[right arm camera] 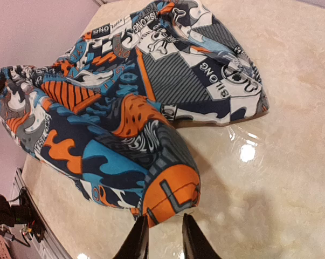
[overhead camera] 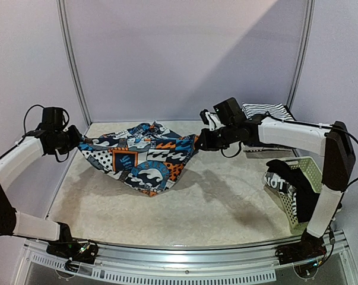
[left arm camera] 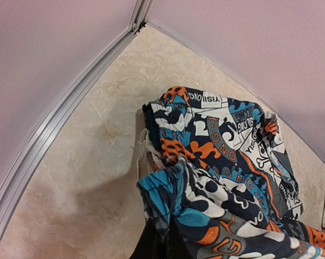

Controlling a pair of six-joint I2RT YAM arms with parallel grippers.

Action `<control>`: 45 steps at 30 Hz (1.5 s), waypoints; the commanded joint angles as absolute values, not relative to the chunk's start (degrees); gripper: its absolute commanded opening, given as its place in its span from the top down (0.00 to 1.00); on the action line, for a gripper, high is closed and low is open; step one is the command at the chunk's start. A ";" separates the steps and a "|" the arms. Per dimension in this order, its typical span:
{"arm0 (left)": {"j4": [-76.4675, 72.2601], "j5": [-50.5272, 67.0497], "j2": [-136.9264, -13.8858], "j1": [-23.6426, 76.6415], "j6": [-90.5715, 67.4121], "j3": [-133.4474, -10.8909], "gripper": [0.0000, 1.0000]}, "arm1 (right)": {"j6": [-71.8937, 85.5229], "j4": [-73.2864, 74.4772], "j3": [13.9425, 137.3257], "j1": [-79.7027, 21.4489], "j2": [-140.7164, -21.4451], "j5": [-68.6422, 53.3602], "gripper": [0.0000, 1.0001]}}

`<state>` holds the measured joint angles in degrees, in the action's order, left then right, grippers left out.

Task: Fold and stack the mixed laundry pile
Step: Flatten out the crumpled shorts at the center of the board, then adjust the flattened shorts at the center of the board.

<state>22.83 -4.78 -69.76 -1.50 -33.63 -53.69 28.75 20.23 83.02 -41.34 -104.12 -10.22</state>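
Note:
A garment with a busy orange, blue, white and black print (overhead camera: 143, 157) hangs stretched between my two grippers, sagging toward the table in the middle. My left gripper (overhead camera: 78, 141) is shut on its left end, and the bunched blue cloth (left arm camera: 167, 189) covers the fingers in the left wrist view. My right gripper (overhead camera: 199, 141) has let go of the right end. In the right wrist view only the orange hem (right arm camera: 173, 197) is near the narrow-set fingertips (right arm camera: 142, 229). A white garment with thin black stripes (overhead camera: 268, 111) lies at the back right behind the right arm.
A white lattice basket (overhead camera: 309, 172) lies tipped at the right edge with a black cloth bearing white letters (overhead camera: 282, 181) in its mouth. The booth's walls and metal posts (overhead camera: 72, 59) close off the back and sides of the beige table (overhead camera: 214, 202).

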 commanded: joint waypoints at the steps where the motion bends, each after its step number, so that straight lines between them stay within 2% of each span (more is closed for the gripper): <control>1: 27.65 -4.36 -69.60 -1.03 -33.42 -50.01 0.90 | 24.57 29.67 90.84 -37.69 -108.85 -17.96 0.64; 2: 27.34 -3.47 -69.71 -0.80 -33.55 -49.09 0.79 | 23.53 30.82 92.76 -37.43 -110.51 -18.23 0.56; 4: 27.40 -3.92 -68.75 -0.22 -33.82 -47.09 0.51 | 22.73 30.95 94.15 -36.83 -112.47 -17.65 0.41; 5: 27.39 -4.63 -67.59 -0.19 -33.98 -45.99 0.38 | 22.80 31.25 94.32 -36.61 -112.92 -16.60 0.37; 7: 27.59 -6.14 -63.34 1.29 -34.16 -43.30 0.04 | 22.42 31.27 93.15 -36.60 -112.16 -15.39 0.30; 8: 28.05 -6.61 -61.46 1.53 -34.12 -42.54 0.01 | 22.28 30.19 91.44 -36.57 -111.34 -15.78 0.27; 12: 29.36 -10.36 -54.97 2.02 -32.51 -40.83 0.00 | 23.02 25.09 81.58 -38.61 -105.54 -17.57 0.22; 15: 28.95 -11.53 -54.96 2.02 -30.25 -41.29 0.02 | 22.89 22.64 76.72 -41.98 -103.51 -20.03 0.22; 21: 22.58 -7.48 -66.96 2.02 -28.21 -44.56 0.07 | 24.86 16.34 70.31 -47.56 -104.34 -21.92 0.21; 24: 20.28 -7.27 -75.25 1.91 -26.56 -48.38 0.07 | 26.01 14.78 70.21 -47.49 -105.52 -18.24 0.20; 28: 19.86 -5.02 -85.52 1.37 -25.88 -55.79 0.11 | 24.73 15.90 74.04 -45.19 -107.82 -14.15 0.15; 32: 20.37 -3.63 -95.17 0.26 -25.09 -63.34 0.20 | 25.28 16.12 78.52 -40.51 -110.97 -12.19 0.05; 34: 22.45 -2.48 -99.99 0.00 -24.94 -67.83 0.22 | 24.78 17.19 82.74 -38.66 -112.90 -11.47 0.01; 39: 26.63 -1.43 -110.06 -0.53 -24.04 -78.16 0.23 | 22.11 23.62 96.97 -34.82 -122.88 -11.65 0.01; 45: 29.88 -0.97 -117.23 -1.23 -24.12 -84.68 0.28 | 21.40 28.25 111.40 -31.18 -135.44 -13.16 0.01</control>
<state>25.61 -2.13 -113.84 -0.51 -24.86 -80.97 22.87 21.93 104.40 -32.86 -127.96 -12.38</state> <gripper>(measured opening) 0.740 0.989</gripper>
